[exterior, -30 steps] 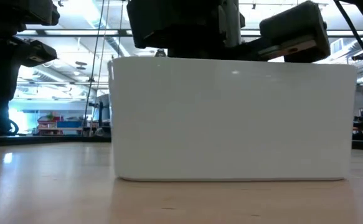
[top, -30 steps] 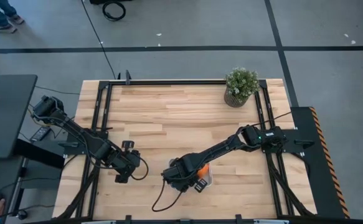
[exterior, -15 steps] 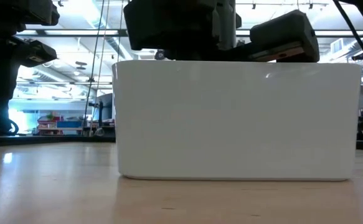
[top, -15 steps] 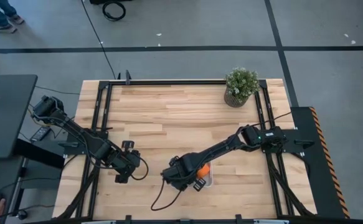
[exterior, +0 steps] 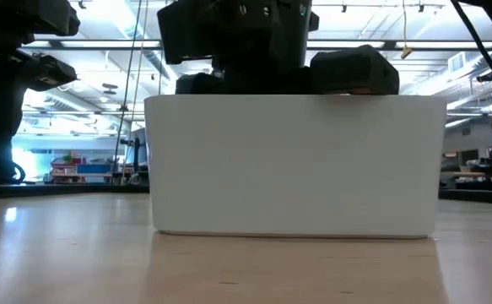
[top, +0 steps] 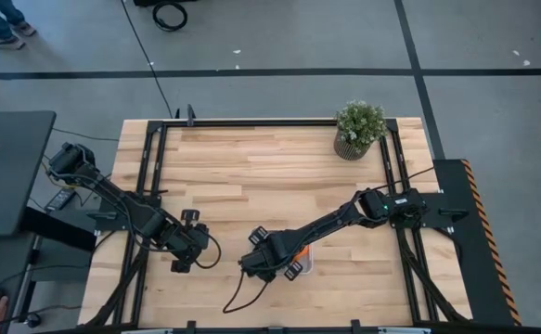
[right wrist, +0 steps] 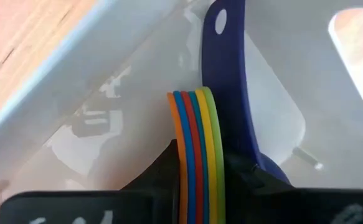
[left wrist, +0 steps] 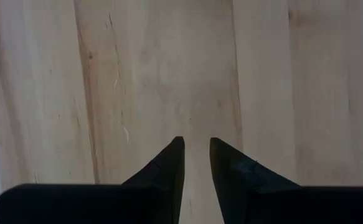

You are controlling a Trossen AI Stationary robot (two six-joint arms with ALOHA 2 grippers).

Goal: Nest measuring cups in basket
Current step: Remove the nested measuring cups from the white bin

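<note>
Bright, even overhead light; glare on the basket, soft shadows.

The basket fills the middle of the low view — a plain white wall with rounded lower corners, standing flat on the pale wood bench. Directly above its rim hang dark blocks of arm housing, one rounded piece sitting just at the rim's right part. More dark arm parts stand at the far left. Behind, a bright hall shows — ceiling lights, windows, shelving in the distance.
</note>
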